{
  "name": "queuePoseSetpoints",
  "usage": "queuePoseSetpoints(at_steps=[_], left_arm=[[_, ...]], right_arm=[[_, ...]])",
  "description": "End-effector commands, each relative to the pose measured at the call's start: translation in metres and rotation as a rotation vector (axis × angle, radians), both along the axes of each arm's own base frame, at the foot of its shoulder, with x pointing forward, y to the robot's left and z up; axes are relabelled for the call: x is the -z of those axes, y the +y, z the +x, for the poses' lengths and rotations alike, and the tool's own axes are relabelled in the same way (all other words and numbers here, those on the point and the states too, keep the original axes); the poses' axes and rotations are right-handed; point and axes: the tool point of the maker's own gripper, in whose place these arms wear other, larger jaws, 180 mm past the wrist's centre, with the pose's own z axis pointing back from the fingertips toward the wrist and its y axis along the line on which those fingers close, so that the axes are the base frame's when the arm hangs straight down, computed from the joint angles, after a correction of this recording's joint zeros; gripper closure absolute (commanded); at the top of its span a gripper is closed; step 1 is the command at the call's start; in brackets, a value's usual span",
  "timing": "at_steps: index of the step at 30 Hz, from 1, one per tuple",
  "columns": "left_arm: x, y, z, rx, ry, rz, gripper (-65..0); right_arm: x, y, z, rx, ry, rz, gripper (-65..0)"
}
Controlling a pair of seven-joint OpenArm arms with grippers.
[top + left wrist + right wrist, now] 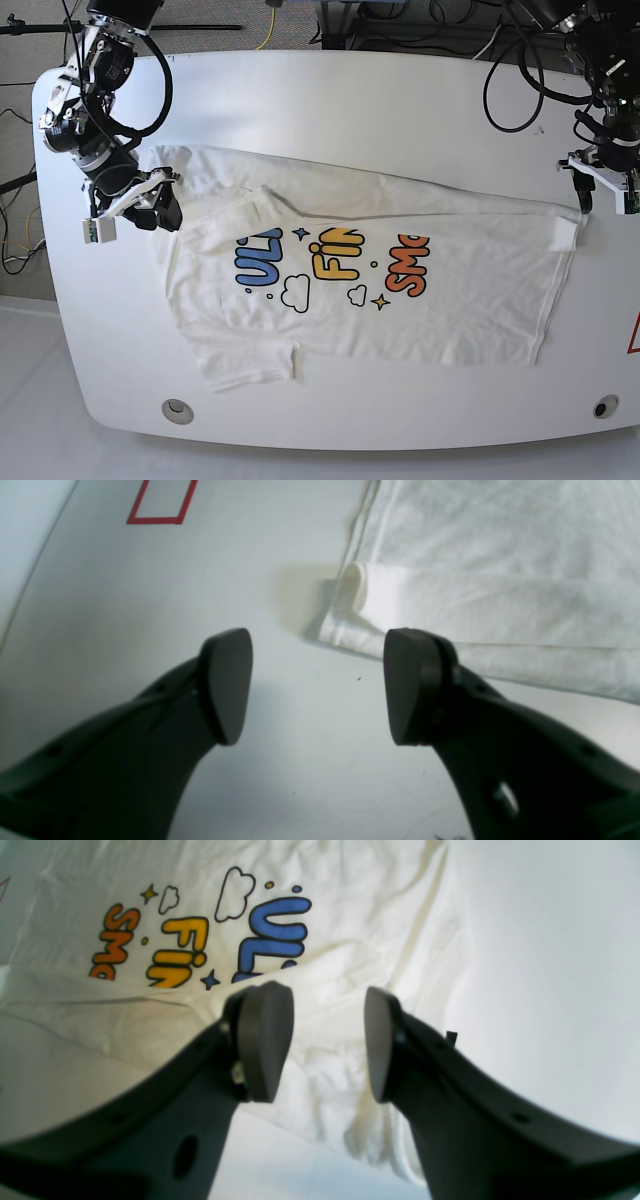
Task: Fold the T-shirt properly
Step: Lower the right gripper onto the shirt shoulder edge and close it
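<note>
The white T-shirt (400,300) lies flat across the table with its colourful lettering (330,265) facing up. Its far long side is folded in over the chest. The hem points to the right in the base view and the shoulders to the left. My left gripper (320,685) (607,198) stands open just beside the hem's far corner (450,605), with only bare table between its fingers. Over the rumpled shoulder cloth (330,1080), my right gripper (322,1040) (160,205) hangs open near the blue letters (275,935), holding nothing.
A red tape rectangle (160,502) marks the white table (350,110) beyond my left gripper, and a red mark (633,335) sits at the table's right edge. Two round holes (178,410) (600,407) lie near the front edge. Cables (400,20) hang behind the table.
</note>
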Motion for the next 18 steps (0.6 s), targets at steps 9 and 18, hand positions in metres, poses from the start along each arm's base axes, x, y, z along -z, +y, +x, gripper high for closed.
queuePoseSetpoints(at_steps=[9,18], left_arm=[[-0.016,0.004,0.008,0.002,-0.061,0.018,-39.0],[-0.019,0.004,0.008,0.005,-0.065,0.024,-38.7]], right_arm=[[0.019,-0.018,0.016,0.062,-0.012,-0.001,-26.7],[0.038,-0.031,0.032,0.124,0.012,0.077,-27.5]])
